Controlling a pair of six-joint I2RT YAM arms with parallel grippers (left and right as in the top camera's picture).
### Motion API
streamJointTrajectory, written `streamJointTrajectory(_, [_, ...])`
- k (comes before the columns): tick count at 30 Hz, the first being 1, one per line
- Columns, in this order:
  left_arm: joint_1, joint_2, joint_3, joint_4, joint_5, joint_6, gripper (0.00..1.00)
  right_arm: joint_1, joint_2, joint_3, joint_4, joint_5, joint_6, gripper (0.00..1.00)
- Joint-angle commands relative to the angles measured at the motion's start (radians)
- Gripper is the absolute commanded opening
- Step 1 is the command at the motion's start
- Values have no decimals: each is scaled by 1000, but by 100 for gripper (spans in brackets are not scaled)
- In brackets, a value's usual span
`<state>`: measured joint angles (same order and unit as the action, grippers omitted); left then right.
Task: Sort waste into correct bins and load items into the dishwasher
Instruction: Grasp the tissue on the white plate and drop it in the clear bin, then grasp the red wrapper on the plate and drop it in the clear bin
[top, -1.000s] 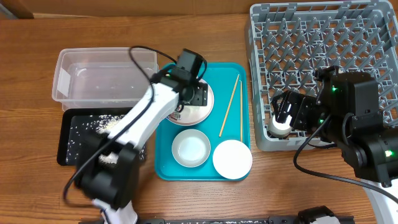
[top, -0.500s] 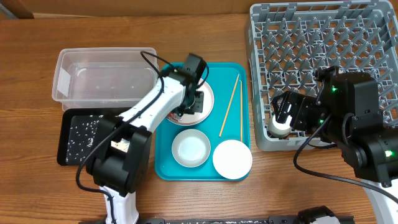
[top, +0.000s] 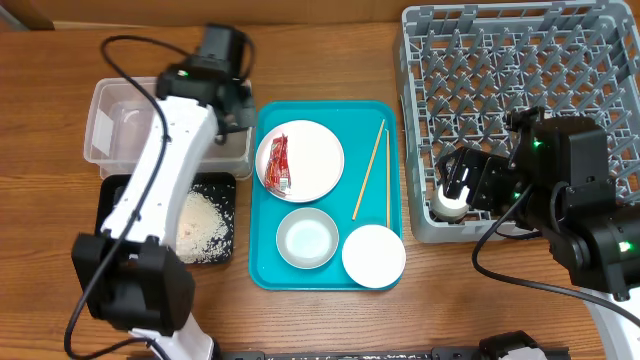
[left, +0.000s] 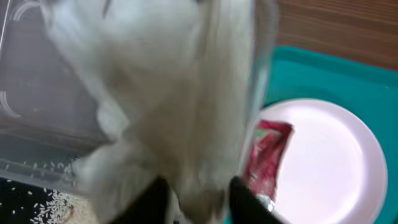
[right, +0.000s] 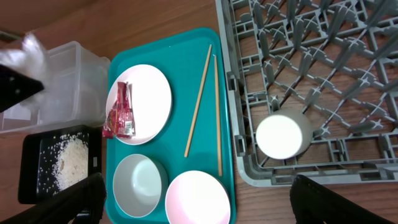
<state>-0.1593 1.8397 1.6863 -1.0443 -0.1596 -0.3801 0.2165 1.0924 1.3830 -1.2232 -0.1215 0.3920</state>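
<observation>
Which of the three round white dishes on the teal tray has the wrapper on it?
The large flat plate at the far end of the tray: the red-and-white wrapper lies on its left side. The two smaller bowls carry none.

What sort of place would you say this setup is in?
Probably a lab mock-up of a dish-clearing station: a wooden table holds a grey dish rack, a teal tray with a plate, and a black tray holding rice.

Left arm (top: 165, 160) stretched far forward; right arm (top: 562, 172) folded, jaws wide apart.
</observation>
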Motion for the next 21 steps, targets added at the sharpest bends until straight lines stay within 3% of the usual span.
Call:
streamJointTrajectory(1, [36, 33, -18, 21, 211, 66, 68, -3, -3, 19, 2, 15, -3, 96])
streamJointTrajectory(3, [23, 24, -9, 12, 289, 132, 82, -3, -3, 19, 3, 15, -3, 96])
streamJointTrajectory(9, [-153, 25, -23, -52, 103, 145, 85, -3, -3, 19, 6, 15, -3, 96])
streamJointTrajectory(14, [-250, 71, -105, -31, -58, 23, 80, -3, -3, 19, 5, 15, -3, 96])
streamJointTrajectory(19, [-241, 153, -161, 10, -82, -40, 66, -3, -3, 19, 6, 15, -3, 96])
streamJointTrajectory(21, [-237, 188, -161, 10, -82, -40, 65, -3, -3, 19, 5, 15, -3, 96])
